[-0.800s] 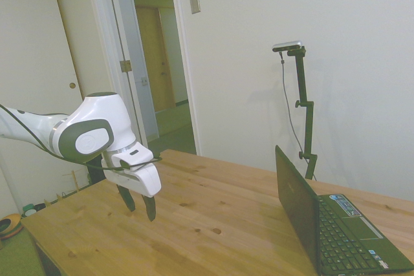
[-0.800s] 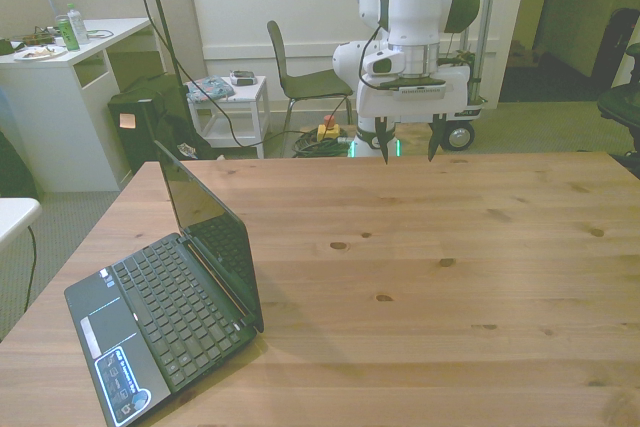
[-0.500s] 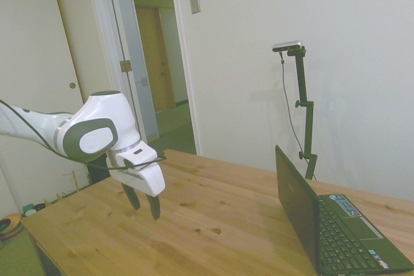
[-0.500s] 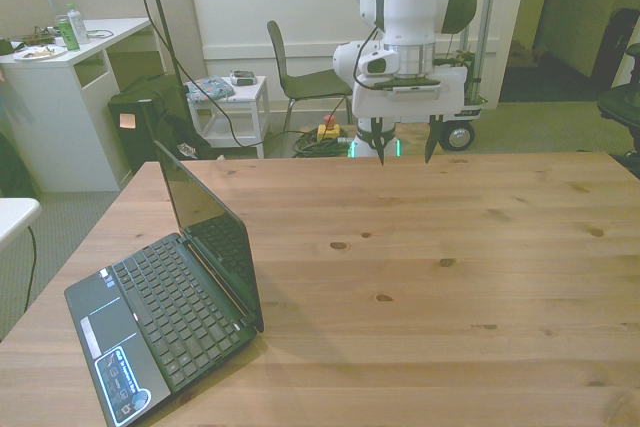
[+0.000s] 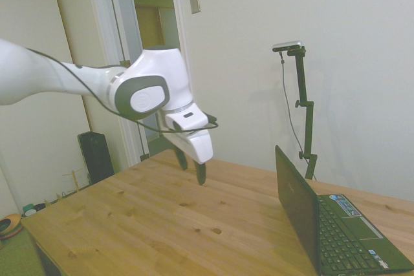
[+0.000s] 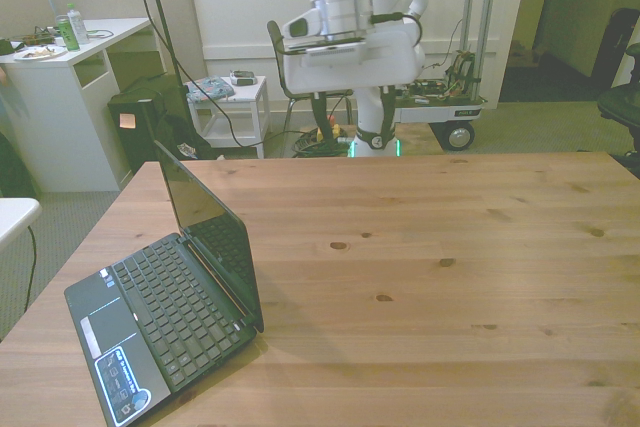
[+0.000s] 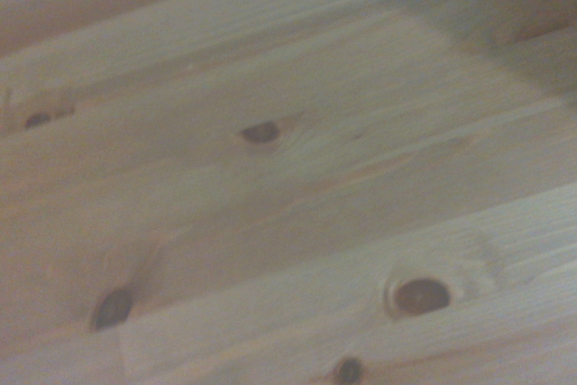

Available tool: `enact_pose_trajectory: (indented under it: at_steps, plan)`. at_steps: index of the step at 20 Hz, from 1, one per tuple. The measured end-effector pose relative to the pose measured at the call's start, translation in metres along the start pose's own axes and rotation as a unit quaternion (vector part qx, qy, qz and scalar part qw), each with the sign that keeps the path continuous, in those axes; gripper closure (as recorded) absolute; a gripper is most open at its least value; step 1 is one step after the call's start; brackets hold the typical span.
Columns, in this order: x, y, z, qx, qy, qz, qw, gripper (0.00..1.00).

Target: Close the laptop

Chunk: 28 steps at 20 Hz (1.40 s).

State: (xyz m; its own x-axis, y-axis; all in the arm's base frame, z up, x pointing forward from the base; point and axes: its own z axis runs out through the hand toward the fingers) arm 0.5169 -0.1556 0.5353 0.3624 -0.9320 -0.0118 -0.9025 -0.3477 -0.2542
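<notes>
The laptop (image 6: 165, 297) stands open near the front view's left corner of the wooden surface (image 6: 450, 277), lid about upright, keyboard bare. Nothing of the closing is done yet. The gripper (image 5: 191, 165) hangs high above the surface's far side, well apart from the lid, jaws spread and empty. Approach, contact and the push down all remain

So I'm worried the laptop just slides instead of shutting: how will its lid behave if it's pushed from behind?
The laptop is small and thin, so it is probably light; a push high on the lid could skid the base across the smooth wooden table. The lid stands near upright on a hinge, so it should fold down stiffly. Its glossy back may be slippery for the end effector.
</notes>
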Motion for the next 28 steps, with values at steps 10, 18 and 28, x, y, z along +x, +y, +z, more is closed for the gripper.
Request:
enact_pose_trajectory:
  at_steps: [10,18,28]
  plan:
    - [0.130,0.007,-0.005,-0.032,0.001,0.147,0.9886,0.00]
    - [0.197,0.022,-0.029,-0.036,0.009,0.190,0.9810,1.00]
    - [0.207,0.006,-0.025,-0.046,0.010,0.182,0.9821,1.00]
